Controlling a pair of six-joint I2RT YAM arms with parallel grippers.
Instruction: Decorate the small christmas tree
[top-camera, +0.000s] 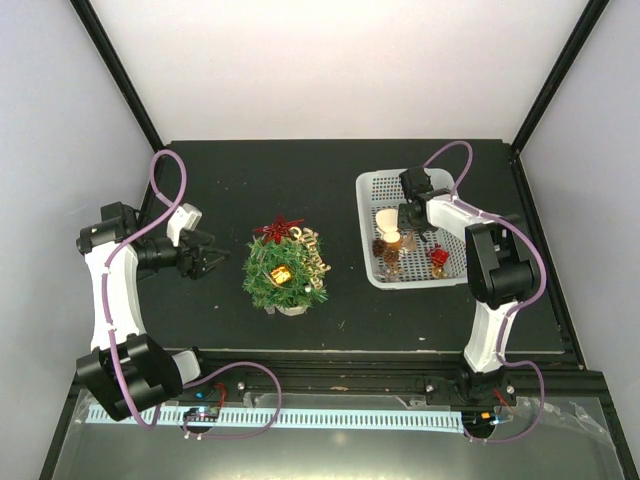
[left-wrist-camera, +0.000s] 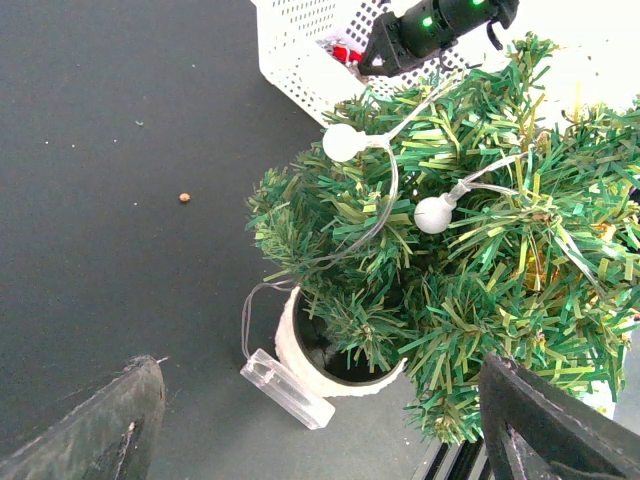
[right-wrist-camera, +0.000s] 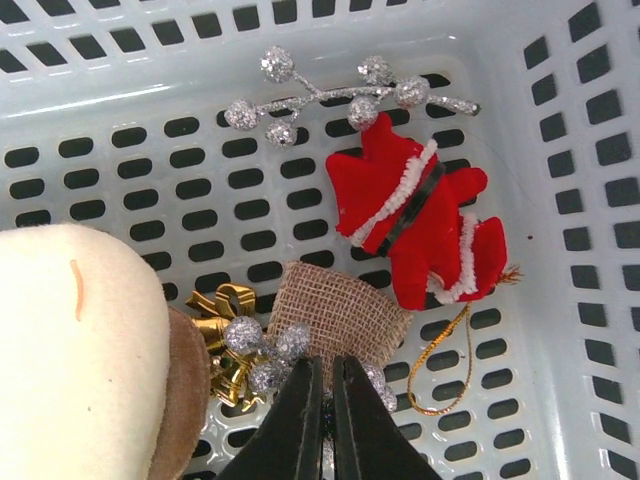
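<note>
**Right gripper** (right-wrist-camera: 320, 368): fingers closed down to a thin slit, lowered inside the white basket (right-wrist-camera: 300, 60). The tips sit at the near edge of a burlap piece (right-wrist-camera: 335, 310), against a silver bead cluster (right-wrist-camera: 262, 352). It cannot be determined whether anything is pinched.

- Ahead and to the right: red Santa suit ornament (right-wrist-camera: 415, 225) with gold cord (right-wrist-camera: 440, 370).
- Farther ahead: silver berry sprig (right-wrist-camera: 350, 95).
- To the left: gold bow (right-wrist-camera: 220, 305) and a large cream rounded object (right-wrist-camera: 75, 350) crowding the tips.

**Left gripper** (top-camera: 212, 262): jaws spread wide, holding nothing. The small christmas tree (left-wrist-camera: 470, 270) stands just ahead, upright on its pale base (left-wrist-camera: 290, 340), carrying white bulbs (left-wrist-camera: 342, 143) on clear wire. A clear battery box (left-wrist-camera: 287, 388) lies against the base.
</note>
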